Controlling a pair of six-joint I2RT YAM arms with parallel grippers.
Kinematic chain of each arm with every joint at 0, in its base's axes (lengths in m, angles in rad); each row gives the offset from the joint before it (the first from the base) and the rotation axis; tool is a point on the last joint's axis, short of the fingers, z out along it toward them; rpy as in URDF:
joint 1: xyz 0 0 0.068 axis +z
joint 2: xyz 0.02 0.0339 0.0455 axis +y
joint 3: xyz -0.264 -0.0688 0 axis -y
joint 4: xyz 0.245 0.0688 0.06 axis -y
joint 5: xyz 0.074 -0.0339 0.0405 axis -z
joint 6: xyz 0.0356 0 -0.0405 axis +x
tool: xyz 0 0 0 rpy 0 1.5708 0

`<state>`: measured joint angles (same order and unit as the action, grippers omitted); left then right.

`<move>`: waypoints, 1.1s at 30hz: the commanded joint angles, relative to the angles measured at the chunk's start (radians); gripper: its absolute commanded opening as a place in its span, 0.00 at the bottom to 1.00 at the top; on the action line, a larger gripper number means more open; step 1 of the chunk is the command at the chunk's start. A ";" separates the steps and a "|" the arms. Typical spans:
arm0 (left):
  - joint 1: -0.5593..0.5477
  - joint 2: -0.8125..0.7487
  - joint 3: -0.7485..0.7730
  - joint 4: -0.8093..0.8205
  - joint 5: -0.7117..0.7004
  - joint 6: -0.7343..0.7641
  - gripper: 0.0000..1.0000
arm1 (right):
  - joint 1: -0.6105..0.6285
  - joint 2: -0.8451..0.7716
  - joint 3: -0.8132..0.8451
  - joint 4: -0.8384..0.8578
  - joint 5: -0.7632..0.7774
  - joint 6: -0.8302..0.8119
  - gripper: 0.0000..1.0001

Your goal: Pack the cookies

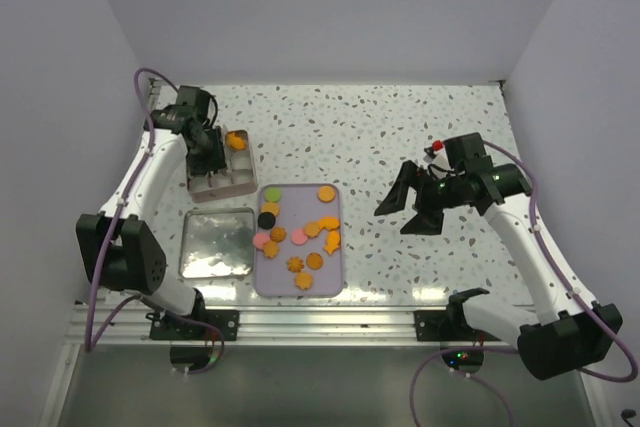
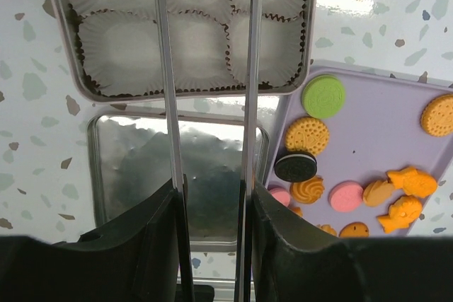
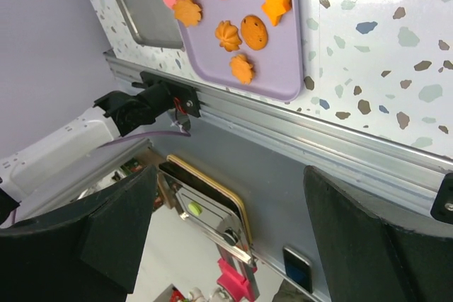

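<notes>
Several cookies [image 1: 312, 229] lie on a lavender tray [image 1: 298, 209], mostly orange, with pink ones, a green one [image 2: 323, 96] and a black one [image 2: 295, 165]. One orange cookie [image 1: 237, 141] sits in a far compartment of the tin [image 1: 222, 191], which is lined with white paper cups [image 2: 120, 54]. My left gripper [image 1: 205, 152] hovers over the tin, shut on the metal tongs [image 2: 165, 68]. The tongs' two arms stand apart and their tips run out of the left wrist view. My right gripper [image 1: 410, 202] hangs open and empty right of the tray.
The tin's lid [image 1: 217, 242] lies inside-up just left of the tray and in front of the tin. In the right wrist view the tray [image 3: 297, 54] and the table's metal front rail [image 3: 333, 139] show beyond the open fingers. Walls enclose three sides.
</notes>
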<state>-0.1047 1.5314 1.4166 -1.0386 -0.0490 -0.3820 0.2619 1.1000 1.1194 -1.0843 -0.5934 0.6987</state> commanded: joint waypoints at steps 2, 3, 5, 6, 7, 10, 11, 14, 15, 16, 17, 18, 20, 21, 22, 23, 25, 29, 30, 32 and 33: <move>0.007 0.035 -0.021 0.083 0.028 0.019 0.41 | 0.000 0.023 0.049 -0.012 -0.016 -0.034 0.88; 0.007 0.036 -0.031 0.092 0.020 0.014 0.43 | -0.001 0.029 0.056 -0.012 -0.016 -0.037 0.88; 0.008 0.047 -0.037 0.101 0.011 0.012 0.45 | -0.001 0.031 0.056 -0.012 -0.019 -0.039 0.88; 0.007 0.050 -0.038 0.104 0.003 0.014 0.47 | -0.001 0.032 0.054 -0.009 -0.019 -0.038 0.88; 0.007 0.053 -0.036 0.110 0.000 0.012 0.48 | -0.001 0.032 0.053 -0.009 -0.020 -0.042 0.88; 0.007 0.067 -0.022 0.117 -0.011 0.011 0.52 | -0.001 0.034 0.043 -0.005 -0.023 -0.044 0.88; 0.008 0.079 -0.013 0.115 -0.011 0.012 0.52 | -0.001 0.032 0.040 -0.005 -0.025 -0.044 0.88; 0.008 0.096 0.005 0.107 -0.017 0.011 0.56 | 0.000 0.034 0.042 0.000 -0.029 -0.044 0.88; 0.008 0.098 0.008 0.106 -0.018 0.009 0.56 | -0.001 0.034 0.045 -0.002 -0.029 -0.042 0.88; 0.008 0.098 0.015 0.101 -0.022 0.006 0.56 | -0.001 0.034 0.046 -0.003 -0.029 -0.044 0.88; 0.008 0.093 0.022 0.101 -0.022 0.006 0.56 | -0.001 0.034 0.048 -0.003 -0.028 -0.045 0.88; 0.007 0.088 0.028 0.100 -0.022 0.005 0.55 | -0.001 0.034 0.049 -0.005 -0.028 -0.045 0.88; 0.007 0.075 0.054 0.084 -0.020 0.005 0.55 | 0.000 0.031 0.045 -0.005 -0.026 -0.047 0.88; 0.007 0.067 0.064 0.078 -0.012 0.005 0.55 | -0.001 0.031 0.043 -0.002 -0.028 -0.045 0.88; 0.007 0.058 0.076 0.071 -0.009 0.005 0.55 | -0.001 0.031 0.040 0.000 -0.028 -0.044 0.88; 0.007 0.038 0.076 0.071 -0.005 0.005 0.55 | -0.001 0.032 0.042 0.000 -0.029 -0.044 0.88; 0.005 0.020 0.081 0.060 0.015 0.002 0.54 | -0.001 0.032 0.048 0.000 -0.028 -0.045 0.88; -0.032 -0.036 0.059 0.048 0.044 -0.018 0.53 | -0.003 0.024 0.049 0.000 -0.025 -0.047 0.88; -0.049 -0.043 0.055 0.045 0.044 -0.024 0.53 | -0.001 0.023 0.048 0.004 -0.028 -0.047 0.88; -0.116 -0.060 0.044 0.045 0.044 -0.038 0.52 | -0.001 0.021 0.042 0.007 -0.031 -0.042 0.88; -0.171 -0.060 0.042 0.038 0.043 -0.043 0.52 | 0.000 0.020 0.045 0.007 -0.032 -0.042 0.88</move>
<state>-0.1745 1.5131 1.4513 -0.9939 -0.0299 -0.4015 0.2619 1.1324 1.1332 -1.0843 -0.5945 0.6716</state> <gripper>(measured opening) 0.525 0.878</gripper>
